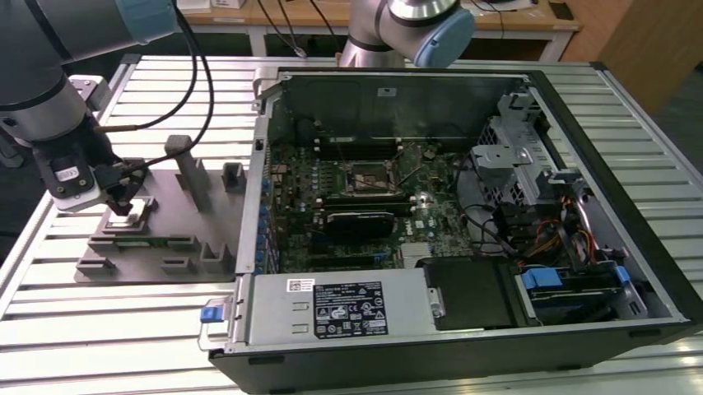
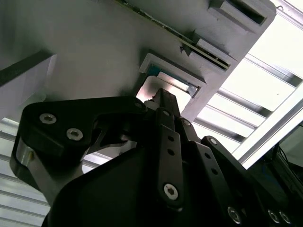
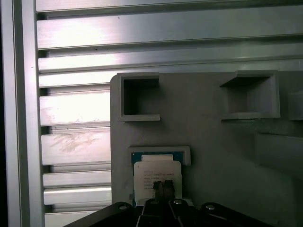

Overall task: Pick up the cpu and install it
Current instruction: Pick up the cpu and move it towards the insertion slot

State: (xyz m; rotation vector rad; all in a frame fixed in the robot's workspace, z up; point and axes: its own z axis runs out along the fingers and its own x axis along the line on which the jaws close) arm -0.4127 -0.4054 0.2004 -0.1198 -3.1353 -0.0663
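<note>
Pincer tips look closed together right over the cpu in its fixture tray pocket. Chip's probably light, stiff, slick-topped, fragile underneath; I'd hold the edges.

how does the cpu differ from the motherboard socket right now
The cpu lies in a pocket of the grey fixture tray; the motherboard socket sits inside the computer case. The cpu's top is shiny silver; the socket is dark-framed. The gripper is right over the cpu, far from the socket. Both are square and lie flat.
</note>
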